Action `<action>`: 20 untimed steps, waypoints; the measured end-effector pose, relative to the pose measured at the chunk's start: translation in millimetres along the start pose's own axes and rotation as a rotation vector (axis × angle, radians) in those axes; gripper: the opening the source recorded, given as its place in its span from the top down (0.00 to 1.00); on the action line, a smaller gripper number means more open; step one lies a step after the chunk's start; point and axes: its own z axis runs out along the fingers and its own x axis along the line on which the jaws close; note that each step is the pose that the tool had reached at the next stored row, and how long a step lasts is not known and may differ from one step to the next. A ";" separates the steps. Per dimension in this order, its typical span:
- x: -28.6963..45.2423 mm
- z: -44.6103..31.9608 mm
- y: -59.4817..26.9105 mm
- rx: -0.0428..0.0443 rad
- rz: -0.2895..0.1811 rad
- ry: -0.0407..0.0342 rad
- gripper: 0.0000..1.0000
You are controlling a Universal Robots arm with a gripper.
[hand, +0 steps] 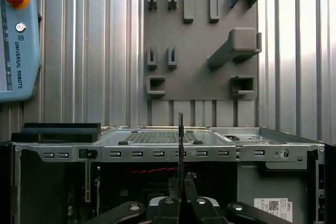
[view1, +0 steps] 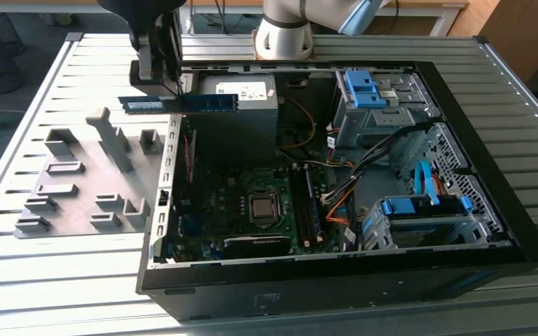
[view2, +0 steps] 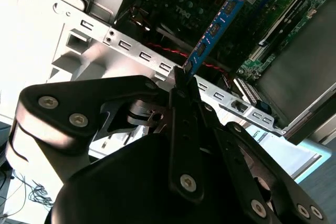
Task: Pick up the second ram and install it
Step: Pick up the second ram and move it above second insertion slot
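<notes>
Gripper clamped on second ram, over computer case edge, 10 o'clock in exterior view; grey holder plate at 9 o'clock.

In the first wrist view the second ram stands edge-on, one end buried in the tool (both faces hidden); the exterior view's edge cuts off the arm above its base.

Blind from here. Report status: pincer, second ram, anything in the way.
Pincer shut on second ram. Ram aloft across computer case wall, not seated. Nothing seen blocking the motherboard.
</notes>
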 end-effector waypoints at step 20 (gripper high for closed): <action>-0.3 -0.1 -22.4 0.0000 0.000 0.0000 0.86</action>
